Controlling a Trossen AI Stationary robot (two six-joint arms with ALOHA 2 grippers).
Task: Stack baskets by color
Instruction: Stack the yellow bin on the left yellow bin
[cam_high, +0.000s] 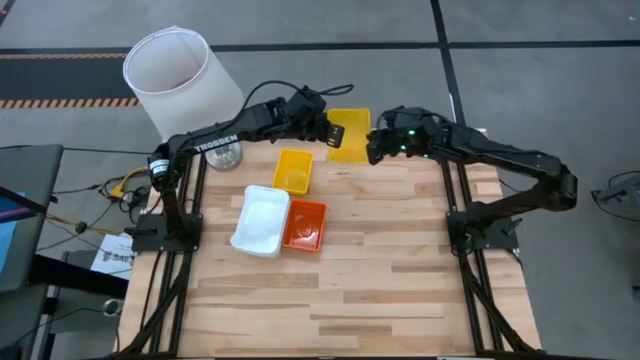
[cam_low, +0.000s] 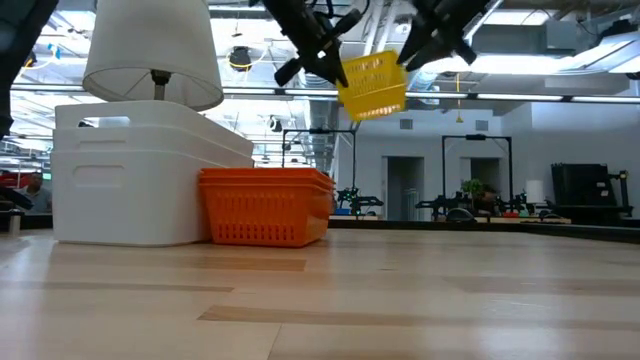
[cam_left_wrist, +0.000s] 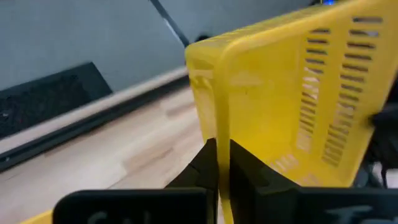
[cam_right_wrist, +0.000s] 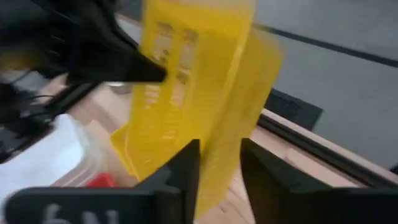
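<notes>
Yellow basket (cam_high: 349, 133) aloft, rim pinched in shut left end effector (cam_high: 330, 133), apparently slack between parted right end effector (cam_high: 374, 146) fingers.

Overhead looks straight down; low level across table; wrists close (all share yellow basket (cam_high: 349, 133)).

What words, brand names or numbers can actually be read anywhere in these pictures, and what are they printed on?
"TROSSEN": white letters along the left arm, seen from above.
Pale characters on the dark block at the foot of the right wrist view: cut off and blurred, not readable.
Papers beside the table's left edge: print too small to read.
Nothing readable on the yellow basket, the other baskets or the lampshade.
</notes>
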